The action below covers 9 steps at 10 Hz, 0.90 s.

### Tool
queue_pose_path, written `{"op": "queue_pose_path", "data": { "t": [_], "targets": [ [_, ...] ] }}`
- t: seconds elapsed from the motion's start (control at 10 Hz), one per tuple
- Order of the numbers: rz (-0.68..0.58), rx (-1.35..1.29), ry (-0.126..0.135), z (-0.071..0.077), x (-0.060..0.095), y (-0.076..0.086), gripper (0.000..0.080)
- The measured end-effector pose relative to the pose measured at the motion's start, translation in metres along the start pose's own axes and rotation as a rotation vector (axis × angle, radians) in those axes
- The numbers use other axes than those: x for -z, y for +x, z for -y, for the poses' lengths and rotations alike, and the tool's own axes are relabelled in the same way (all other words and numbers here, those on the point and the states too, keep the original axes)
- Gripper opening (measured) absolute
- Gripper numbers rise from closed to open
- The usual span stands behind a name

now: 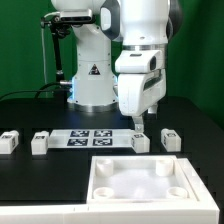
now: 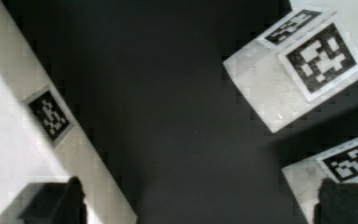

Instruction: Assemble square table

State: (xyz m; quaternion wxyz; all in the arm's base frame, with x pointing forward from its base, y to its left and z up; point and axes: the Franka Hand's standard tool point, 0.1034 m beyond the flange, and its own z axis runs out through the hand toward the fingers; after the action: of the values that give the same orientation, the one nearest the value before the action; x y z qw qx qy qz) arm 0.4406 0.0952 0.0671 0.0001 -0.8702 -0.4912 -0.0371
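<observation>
Robotics lab, black table (image 1: 30,112), tagged marker board (image 1: 92,137), green backdrop (image 1: 20,40), white robot arm (image 1: 140,35)

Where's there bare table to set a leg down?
Widest bare patch: black table at the exterior view's left of the tabletop, on the camera side of the two left legs. Crowded: marker board through the two right legs, open gripper above one.

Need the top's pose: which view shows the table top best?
Exterior view: the top lies in the foreground, nearly whole, with its rim and recessed inside visible. The wrist view shows only a tagged edge of it, and tagged legs on the dark table.
</observation>
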Motion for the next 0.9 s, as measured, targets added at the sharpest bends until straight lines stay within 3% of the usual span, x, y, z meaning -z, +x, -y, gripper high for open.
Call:
{"op": "queue_pose_path", "data": {
  "t": [0.2, 0.3, 0.5, 0.9],
  "targets": [
    [0.004, -0.388, 0.019, 0.018, -0.005, -0.009, 0.0649],
    [0.005, -0.516, 0.025, 0.024, -0.007, -0.001, 0.0649],
    [-0.001, -0.698, 0.034, 0.027, -0.012, 0.013, 0.0649],
    [-0.006, -0.933, 0.051, 0.029, -0.013, 0.016, 0.0649]
  ]
}}
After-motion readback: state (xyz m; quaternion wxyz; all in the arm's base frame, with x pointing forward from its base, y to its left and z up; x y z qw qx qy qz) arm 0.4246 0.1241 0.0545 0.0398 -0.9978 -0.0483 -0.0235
